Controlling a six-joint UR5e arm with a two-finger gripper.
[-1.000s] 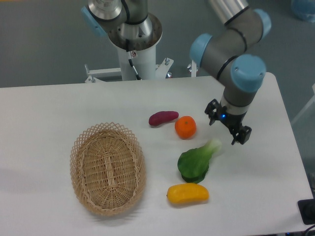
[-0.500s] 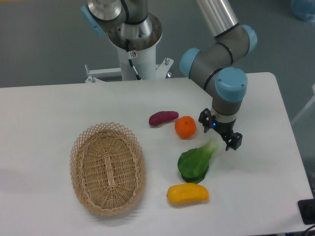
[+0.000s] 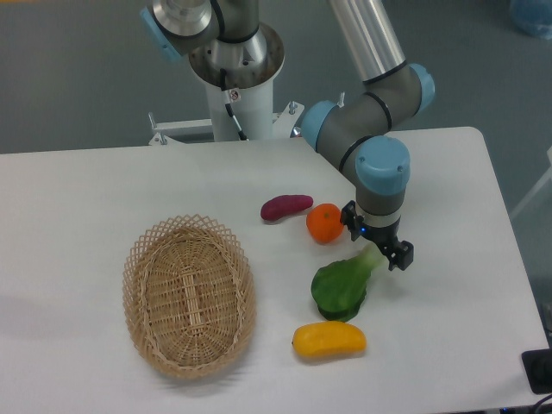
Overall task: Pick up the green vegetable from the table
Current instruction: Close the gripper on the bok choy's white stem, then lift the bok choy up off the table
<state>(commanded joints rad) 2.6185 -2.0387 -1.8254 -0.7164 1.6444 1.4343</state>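
Smooth matt white counter (image 3: 103, 185), rough woven oval wicker basket (image 3: 189, 294), glossy leafy green vegetable (image 3: 341, 285) below black matt pincer (image 3: 377, 242), polished metal arm tube (image 3: 366, 36)

Basket (image 3: 189, 295): lay toward the left front.
Sweet potato (image 3: 285, 207): lay mid-bench, beside the orange (image 3: 324, 222).
Yellow pepper (image 3: 329, 340): lay near the front edge.

You see a white table (image 3: 103, 185) carrying five things. A wicker basket (image 3: 189, 295) lies at the left. A purple sweet potato (image 3: 285, 207) lies just beside an orange (image 3: 324, 222). Below them lies the green vegetable (image 3: 343, 284), and near it a yellow pepper (image 3: 329, 340).
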